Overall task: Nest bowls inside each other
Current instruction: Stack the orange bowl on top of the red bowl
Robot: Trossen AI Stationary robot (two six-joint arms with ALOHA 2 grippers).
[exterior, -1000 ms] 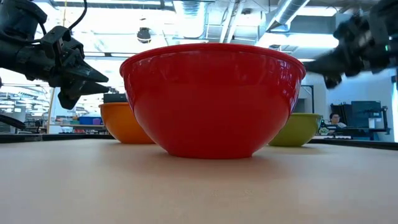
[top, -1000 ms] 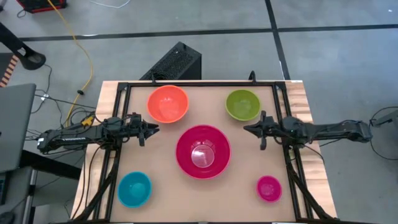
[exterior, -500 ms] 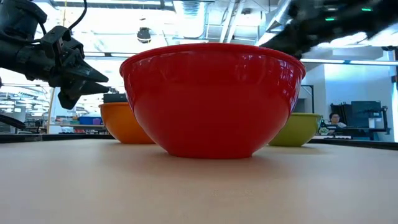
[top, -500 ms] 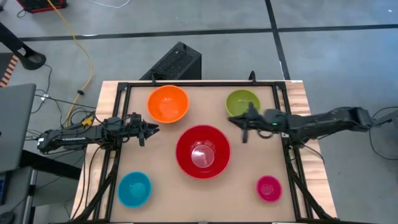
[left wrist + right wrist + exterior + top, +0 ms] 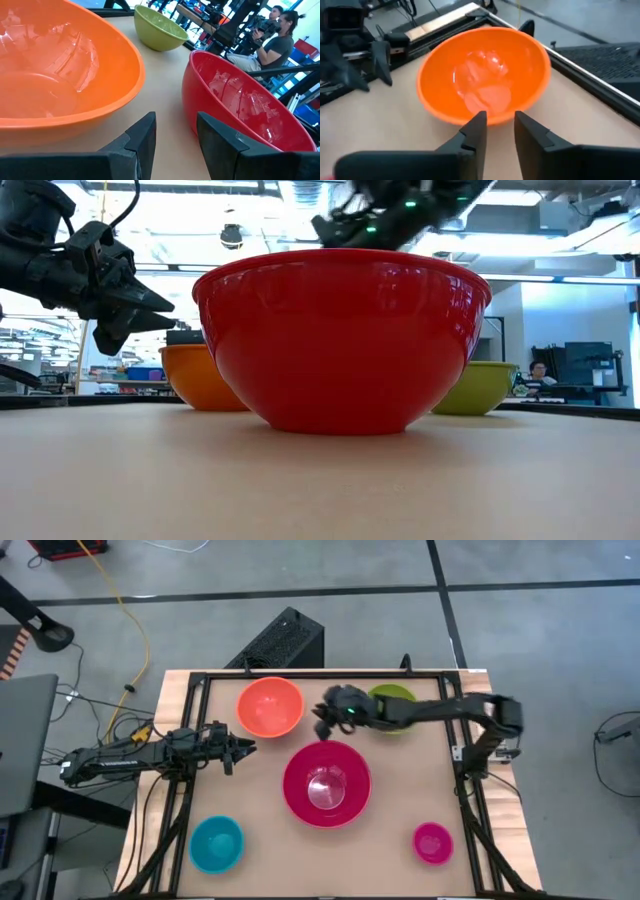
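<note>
on your table no bowl is nested yet: red bowl centre, orange bowl at eleven. right gripper, jaws parted and empty, nears orange; left gripper waits, released.

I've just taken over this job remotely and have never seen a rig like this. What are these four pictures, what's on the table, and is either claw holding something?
Two dark robot arms work at a table. One picture looks straight down, one looks level across the tabletop, and two come from cameras on the arms' wrists. Five bowls sit apart, none nested yet: red bowl in the middle, orange bowl, green bowl, blue bowl, pink bowl. The left gripper waits open beside the orange bowl. The right gripper reaches across toward the orange bowl, fingers parted, holding nothing.
</note>
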